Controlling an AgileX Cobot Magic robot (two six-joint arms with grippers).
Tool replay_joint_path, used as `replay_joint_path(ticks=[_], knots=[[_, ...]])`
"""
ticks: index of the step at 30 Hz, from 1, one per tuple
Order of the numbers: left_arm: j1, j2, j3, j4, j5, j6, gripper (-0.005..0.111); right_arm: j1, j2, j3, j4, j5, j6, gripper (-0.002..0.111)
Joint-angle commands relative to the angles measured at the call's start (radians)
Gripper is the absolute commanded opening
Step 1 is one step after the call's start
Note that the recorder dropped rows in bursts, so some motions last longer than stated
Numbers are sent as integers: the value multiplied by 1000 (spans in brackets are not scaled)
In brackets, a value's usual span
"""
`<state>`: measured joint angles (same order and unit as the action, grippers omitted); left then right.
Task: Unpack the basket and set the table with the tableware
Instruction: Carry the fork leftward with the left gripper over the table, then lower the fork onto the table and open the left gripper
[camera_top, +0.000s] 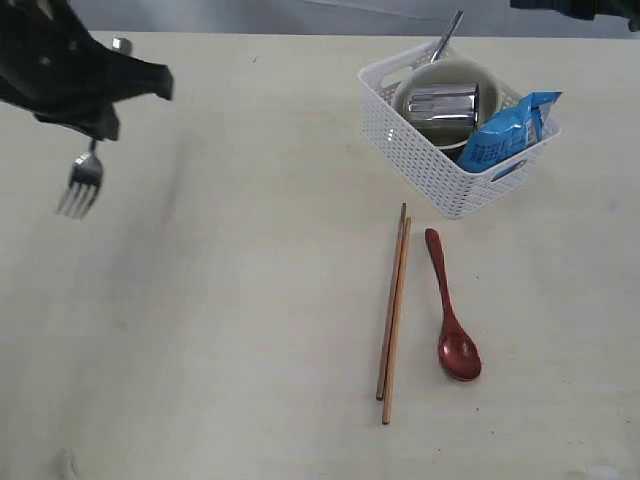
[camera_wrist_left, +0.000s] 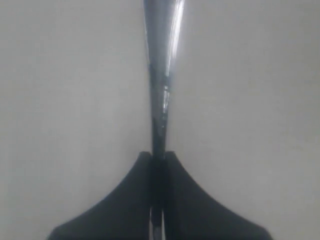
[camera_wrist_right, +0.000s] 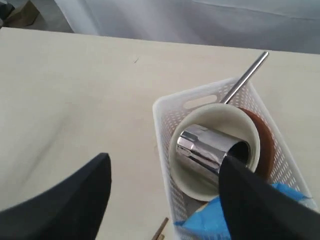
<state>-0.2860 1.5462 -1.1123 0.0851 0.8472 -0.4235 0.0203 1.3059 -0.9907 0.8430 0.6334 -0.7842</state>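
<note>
Glossy steel fork (camera_top: 82, 183), perforated plastic basket (camera_top: 420, 160)

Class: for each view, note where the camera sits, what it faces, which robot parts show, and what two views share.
Exterior view: above, facing a pale cream tabletop and white perforated plastic basket; left gripper with steel fork shows.
Left wrist view: on the left arm, facing tabletop along shut fingers and fork handle.
Right wrist view: on the right arm, facing a shiny steel cup in a cream bowl; open right gripper shows.
Shared by exterior and right wrist: the cup.
</note>
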Motion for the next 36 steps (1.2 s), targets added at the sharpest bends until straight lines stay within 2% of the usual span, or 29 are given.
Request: replay_joint_path(ticks=[1, 7, 10, 16, 22, 30, 32, 36], knots=[[-147, -5, 67, 42, -77, -188, 0, -7, -6, 23, -18, -6, -13, 60], [-274, -5, 183, 132, -237, -432, 0, -7, -6, 29, -18, 19, -13, 60], [-301, -5, 233, 174, -277, -513, 0, -7, -6, 29, -14, 33, -13, 60], [-301, -5, 305, 285, -298, -674, 0, -7, -6, 31, -14, 38, -11, 60], [-301, 20, 352, 310, -447, -705, 0, -7, -6, 31, -14, 44, -9, 60], [-293, 132, 345, 335, -455, -714, 0, -7, -6, 31, -14, 53, -9, 60], [-293, 141, 343, 382, -459, -735, 0, -7, -6, 31, -14, 53, -9, 60], [-251, 160, 342, 426, -466, -795, 0, -7, -6, 31, -14, 56, -9, 60]])
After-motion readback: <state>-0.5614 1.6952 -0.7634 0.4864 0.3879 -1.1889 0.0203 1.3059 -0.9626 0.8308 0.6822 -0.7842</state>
